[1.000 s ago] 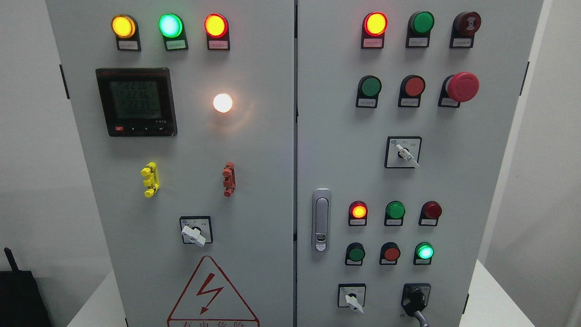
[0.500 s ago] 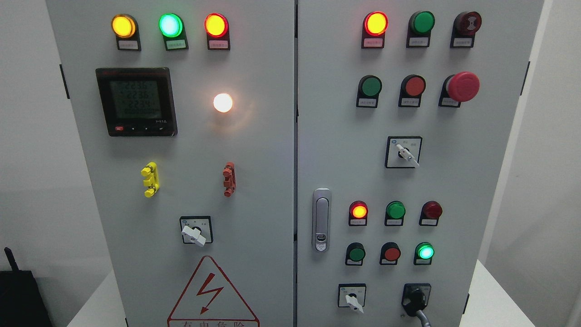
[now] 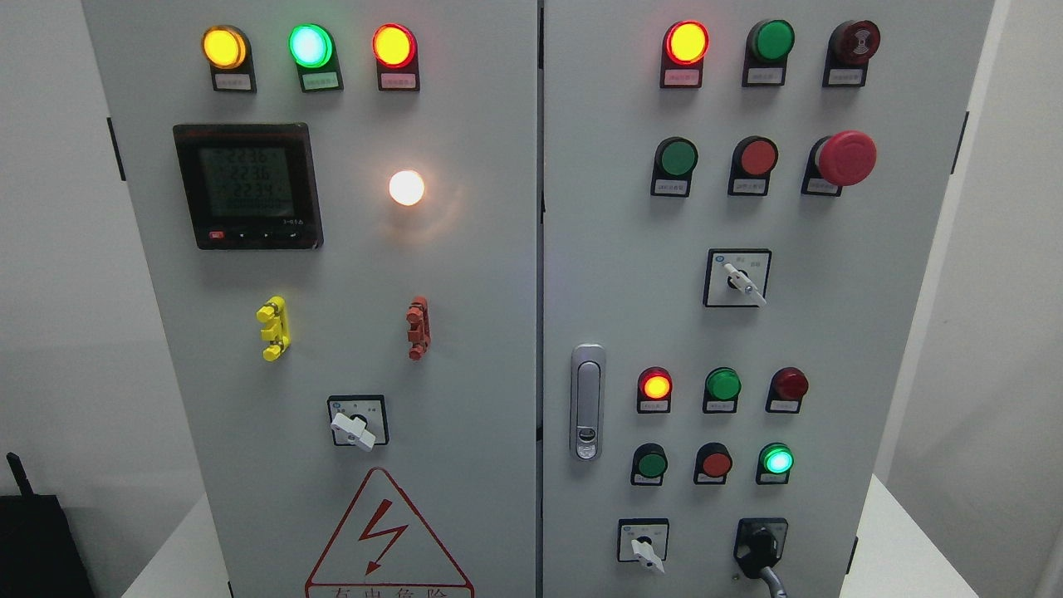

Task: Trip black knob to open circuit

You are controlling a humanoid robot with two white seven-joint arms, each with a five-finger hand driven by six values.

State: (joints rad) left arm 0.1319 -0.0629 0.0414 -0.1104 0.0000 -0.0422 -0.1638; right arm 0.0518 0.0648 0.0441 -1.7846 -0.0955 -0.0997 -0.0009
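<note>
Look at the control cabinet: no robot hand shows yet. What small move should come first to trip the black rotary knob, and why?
Probably raise the right arm toward the black rotary knob at the lower right of the grey metal cabinet door. Neither hand is in view, so nothing touches the knob yet. It sits right of the white-handled selector switch, nearest the right arm's side.

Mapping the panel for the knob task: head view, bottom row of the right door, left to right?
White switch → black knob with a grey cable hanging from it. The knob sits at the lower right of the door, below the lit green lamp. No hand is in view.
</note>
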